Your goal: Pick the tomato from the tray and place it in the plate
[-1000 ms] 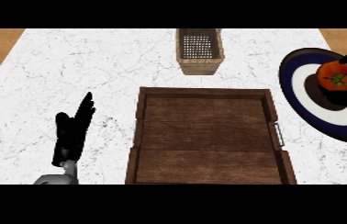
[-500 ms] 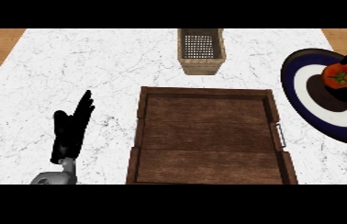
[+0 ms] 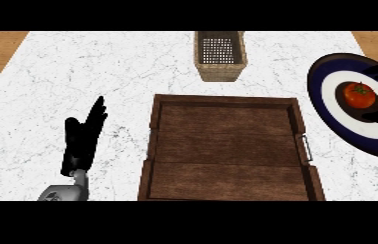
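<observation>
The round red tomato (image 3: 359, 95) sits on the blue-and-white plate (image 3: 329, 76), right of the brown wooden tray (image 3: 227, 102). The left hand (image 3: 81, 138) rests left of it, fingers straight. The right hand is unseen. Best leave the tomato undisturbed.

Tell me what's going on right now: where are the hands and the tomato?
Left robot hand open, resting left of tray. Right robot hand out of view. Tomato sits on plate. Basket beyond tray, not in the way.

No legible text, label, brand, number or sign appears on any surface: the wooden tray (image 3: 229, 153), plate (image 3: 328, 95), mesh basket (image 3: 219, 55) and tabletop (image 3: 88, 68) are unmarked.
</observation>
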Robot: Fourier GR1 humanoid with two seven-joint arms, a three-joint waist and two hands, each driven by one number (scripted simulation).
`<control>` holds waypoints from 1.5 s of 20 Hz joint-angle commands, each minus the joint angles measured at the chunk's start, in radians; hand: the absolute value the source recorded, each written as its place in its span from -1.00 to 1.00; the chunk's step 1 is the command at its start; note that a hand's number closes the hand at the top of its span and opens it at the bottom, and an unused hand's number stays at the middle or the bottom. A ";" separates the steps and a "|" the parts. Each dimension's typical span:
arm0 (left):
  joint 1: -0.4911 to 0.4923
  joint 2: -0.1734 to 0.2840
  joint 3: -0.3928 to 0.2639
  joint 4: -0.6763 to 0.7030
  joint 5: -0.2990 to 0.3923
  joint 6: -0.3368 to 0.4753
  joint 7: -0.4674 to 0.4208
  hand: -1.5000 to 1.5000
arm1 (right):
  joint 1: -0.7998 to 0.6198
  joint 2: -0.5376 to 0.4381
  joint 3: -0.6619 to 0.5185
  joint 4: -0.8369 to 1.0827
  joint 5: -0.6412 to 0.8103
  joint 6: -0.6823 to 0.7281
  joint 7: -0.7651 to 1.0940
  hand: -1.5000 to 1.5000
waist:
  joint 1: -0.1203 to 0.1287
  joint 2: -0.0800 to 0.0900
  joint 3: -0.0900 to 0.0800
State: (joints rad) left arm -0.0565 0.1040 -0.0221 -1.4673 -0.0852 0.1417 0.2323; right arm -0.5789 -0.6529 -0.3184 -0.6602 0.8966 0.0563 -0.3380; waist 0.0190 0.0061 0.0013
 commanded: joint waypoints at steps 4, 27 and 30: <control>0.029 0.004 0.017 -0.015 0.002 0.007 -0.008 0.00 | -0.036 0.005 -0.100 0.033 -0.180 0.089 -0.264 -1.00 | -0.014 -0.006 0.000; -0.023 0.037 0.057 -0.002 0.026 -0.044 0.025 0.00 | -0.007 -0.101 -0.262 0.288 -0.502 0.391 -0.580 -1.00 | -0.003 0.000 0.001; -0.031 0.003 0.029 0.016 0.000 -0.022 0.018 0.00 | -0.020 -0.117 -0.258 0.323 -0.512 0.360 -0.584 -1.00 | -0.003 0.001 0.001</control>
State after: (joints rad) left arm -0.0501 0.1029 -0.0066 -1.4752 -0.0898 0.1262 0.2403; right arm -0.6002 -0.7720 -0.5871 -0.3740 0.3910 0.3748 -0.8184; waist 0.0170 0.0065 0.0021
